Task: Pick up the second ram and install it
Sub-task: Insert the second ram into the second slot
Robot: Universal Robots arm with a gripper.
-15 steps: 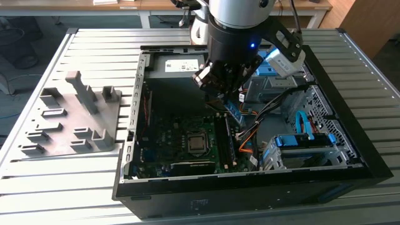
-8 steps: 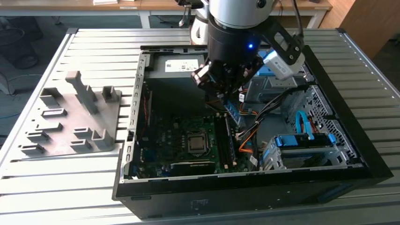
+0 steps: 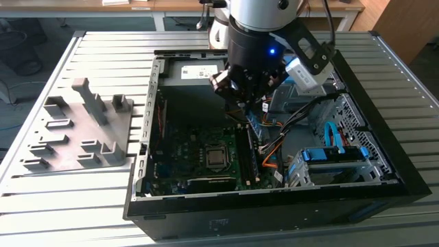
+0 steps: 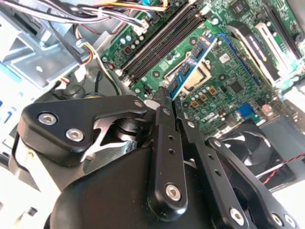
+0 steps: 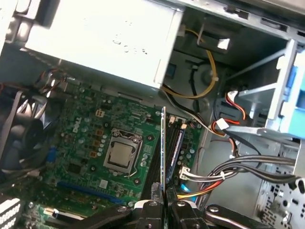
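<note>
The jaws are clamped on the second ram (image 5: 164, 152) — in the first wrist view it shows edge-on, a thin strip standing out from between them. It hangs inside the open computer case (image 3: 274, 216), over the motherboard (image 5: 86, 143) and along the dark memory slots (image 4: 162, 40) beside the processor socket (image 5: 120, 155); whether it touches a slot I cannot tell. In the exterior view the grey holder block (image 3: 82, 128) sits on the table (image 3: 69, 206) to the case's left — well apart.
</note>
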